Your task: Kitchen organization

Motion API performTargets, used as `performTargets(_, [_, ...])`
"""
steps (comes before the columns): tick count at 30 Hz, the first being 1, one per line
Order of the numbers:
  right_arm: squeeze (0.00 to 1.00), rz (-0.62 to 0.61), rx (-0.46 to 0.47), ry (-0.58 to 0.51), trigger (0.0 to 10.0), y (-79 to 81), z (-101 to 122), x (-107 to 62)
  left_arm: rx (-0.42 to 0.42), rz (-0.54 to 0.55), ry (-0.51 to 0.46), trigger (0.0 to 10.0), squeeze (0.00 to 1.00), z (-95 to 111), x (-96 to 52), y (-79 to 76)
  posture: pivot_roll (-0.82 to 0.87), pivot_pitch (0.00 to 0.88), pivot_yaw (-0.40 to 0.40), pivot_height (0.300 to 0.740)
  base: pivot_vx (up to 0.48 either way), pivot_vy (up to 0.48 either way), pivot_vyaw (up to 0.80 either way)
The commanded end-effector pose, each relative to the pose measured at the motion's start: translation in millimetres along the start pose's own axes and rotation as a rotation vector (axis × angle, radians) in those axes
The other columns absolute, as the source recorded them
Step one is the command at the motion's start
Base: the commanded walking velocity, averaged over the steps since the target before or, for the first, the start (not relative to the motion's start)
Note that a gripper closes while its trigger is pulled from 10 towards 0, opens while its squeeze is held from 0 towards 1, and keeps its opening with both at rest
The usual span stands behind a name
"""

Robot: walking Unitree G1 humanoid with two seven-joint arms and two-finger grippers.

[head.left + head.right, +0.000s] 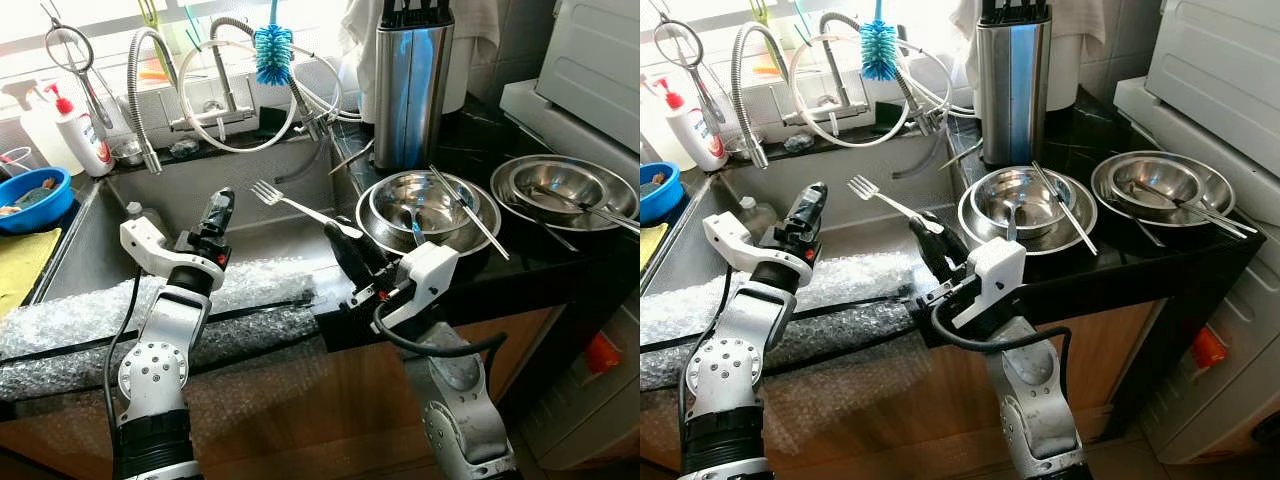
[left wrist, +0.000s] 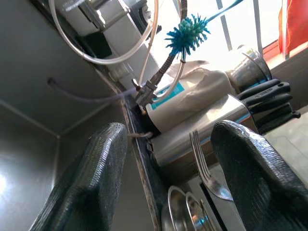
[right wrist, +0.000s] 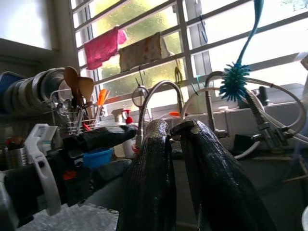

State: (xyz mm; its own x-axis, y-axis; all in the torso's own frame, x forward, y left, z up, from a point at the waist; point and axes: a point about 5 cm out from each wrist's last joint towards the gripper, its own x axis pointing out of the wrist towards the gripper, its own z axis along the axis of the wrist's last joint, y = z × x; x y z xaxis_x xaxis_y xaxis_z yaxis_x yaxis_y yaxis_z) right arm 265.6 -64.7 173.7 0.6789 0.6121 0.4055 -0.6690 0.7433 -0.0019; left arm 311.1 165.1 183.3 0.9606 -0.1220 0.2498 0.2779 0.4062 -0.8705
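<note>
A silver fork [image 1: 288,205] is held out over the steel sink [image 1: 200,185], tines pointing towards the tap. My right gripper [image 1: 338,235] is shut on its handle at the sink's right rim. In the right wrist view the two fingers [image 3: 154,159] press close together. My left gripper [image 1: 219,205] hovers over the sink to the left of the fork, open. In the left wrist view its fingers [image 2: 103,159] stand wide apart, and the fork [image 2: 204,166] shows between them, farther off. Stacked steel bowls [image 1: 425,205] holding utensils sit on the black counter, right of the fork.
A steel knife block [image 1: 410,85] stands behind the bowls, and a second bowl stack [image 1: 565,190] lies farther right. A blue brush [image 1: 272,55] hangs by the tap hoses. Bubble wrap [image 1: 90,325] covers the sink's front edge. A blue bowl [image 1: 30,200] and a soap bottle [image 1: 82,135] sit left.
</note>
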Motion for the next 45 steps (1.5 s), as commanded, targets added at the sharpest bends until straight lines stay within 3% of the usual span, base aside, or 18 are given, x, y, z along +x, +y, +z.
performTargets(1, [0.00, 0.060, 0.025, -0.013, 10.0, 9.4, 3.9, 2.9, -0.007, -0.010, 0.005, 10.0, 0.00, 0.9, -1.1, -1.2, -0.09, 0.000, 0.160, 0.740, 0.000, 0.000, 0.00])
performTargets(17, [0.00, 0.119, 0.061, 0.004, 10.0, 17.1, 2.4, 0.8, -0.035, -0.014, -0.017, 10.0, 0.00, 3.0, 0.1, -1.8, -0.09, 0.000, 0.162, 0.740, 0.000, 0.000, 0.00])
performTargets(20, [0.00, 0.132, 0.069, 0.007, 10.0, 18.6, 2.3, 0.5, -0.039, -0.013, -0.017, 4.4, 0.00, 3.0, -0.2, -1.4, -0.09, 0.000, 0.163, 0.740, 0.000, 0.000, 0.00])
performTargets(23, [0.00, 0.133, 0.072, 0.008, 10.0, 18.9, 2.2, 0.4, -0.041, -0.013, -0.018, 4.4, 0.00, 3.1, -0.2, -1.3, -0.09, 0.000, 0.163, 0.740, 0.000, 0.000, 0.00])
performTargets(24, [0.00, 0.134, 0.072, 0.010, 10.0, 18.9, 2.1, 0.1, -0.041, -0.013, -0.017, 0.0, 0.00, 2.7, -0.4, -1.1, -0.10, 0.000, 0.164, 0.740, 0.000, 0.000, 0.00])
performTargets(45, [0.00, 0.103, 0.064, 0.053, 10.0, 14.7, -4.3, -1.7, -0.044, -0.015, -0.007, 0.0, 0.00, 0.8, -1.7, 1.0, -0.09, 0.000, 0.162, 0.740, 0.000, 0.000, 0.00])
